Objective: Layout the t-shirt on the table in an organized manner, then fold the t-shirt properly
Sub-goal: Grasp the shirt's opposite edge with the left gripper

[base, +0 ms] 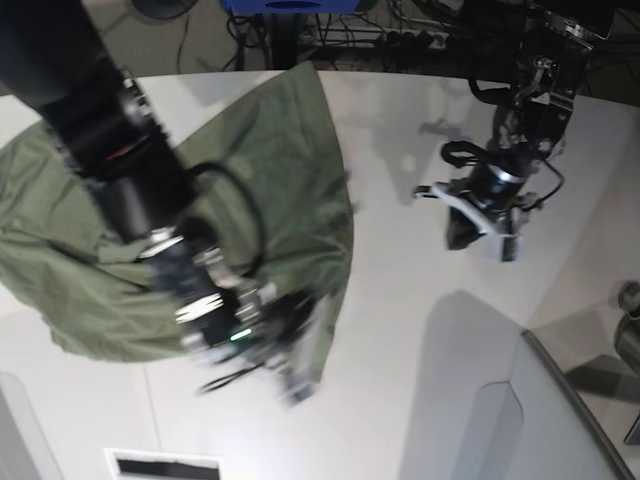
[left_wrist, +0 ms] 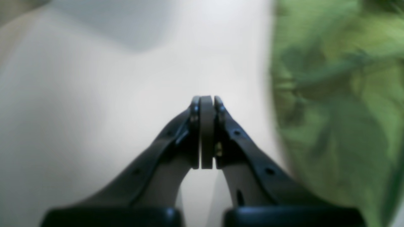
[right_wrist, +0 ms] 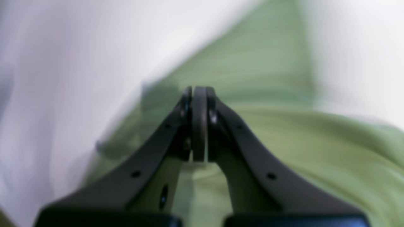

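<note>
- T-shirt: I see it rumpled across the table, left half of the base frame.
- Right gripper: jaws pressed together, empty, over the shirt's lower-right hem; nearer arm.
- Left gripper: jaws closed, over bare table, well apart, upper right.

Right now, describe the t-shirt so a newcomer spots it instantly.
Start at the big white table; on the left half in the base view lies a crumpled olive-green cloth, partly under the right arm. That is the t-shirt, the only soft, coloured thing on the white surface.
</note>
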`<state>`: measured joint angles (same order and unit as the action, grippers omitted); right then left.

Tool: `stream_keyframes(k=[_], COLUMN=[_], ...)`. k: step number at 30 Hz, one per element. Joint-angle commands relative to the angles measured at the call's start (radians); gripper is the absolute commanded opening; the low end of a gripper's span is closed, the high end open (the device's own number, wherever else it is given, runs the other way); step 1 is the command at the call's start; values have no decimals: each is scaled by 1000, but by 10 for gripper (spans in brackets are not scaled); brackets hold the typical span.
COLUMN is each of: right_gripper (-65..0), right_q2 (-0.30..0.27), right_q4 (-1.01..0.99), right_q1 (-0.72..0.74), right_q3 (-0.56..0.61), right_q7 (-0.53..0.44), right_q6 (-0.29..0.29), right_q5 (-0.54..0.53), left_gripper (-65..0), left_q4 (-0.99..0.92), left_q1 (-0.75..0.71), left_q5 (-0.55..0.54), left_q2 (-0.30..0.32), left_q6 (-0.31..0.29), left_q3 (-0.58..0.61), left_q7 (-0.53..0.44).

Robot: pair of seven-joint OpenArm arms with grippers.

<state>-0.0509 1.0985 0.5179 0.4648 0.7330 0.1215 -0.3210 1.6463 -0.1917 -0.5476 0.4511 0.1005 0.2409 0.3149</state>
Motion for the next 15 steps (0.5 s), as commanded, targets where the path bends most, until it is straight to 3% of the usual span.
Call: stream_keyframes(k=[1,6,15], right_gripper=[-650,-650,-650], right_q2=[-23,-135,-218], right_q4=[61,214,262], right_q1=[-6,-114,-293], right_q3=[-61,-346,-513], right_q7=[29,135,110], right_q6=[2,0,2], right_q5=[-2,-2,-2], left_gripper=[-650,-650,-650], left_q4=[16,-67,-516], left_q1=[27,169,481], left_q5=[-1,-1,-1], left_q2=[5,-62,-231], left_q6=[-21,-45,-46], left_q3=[16,147,400], left_q7=[-23,-20,-24])
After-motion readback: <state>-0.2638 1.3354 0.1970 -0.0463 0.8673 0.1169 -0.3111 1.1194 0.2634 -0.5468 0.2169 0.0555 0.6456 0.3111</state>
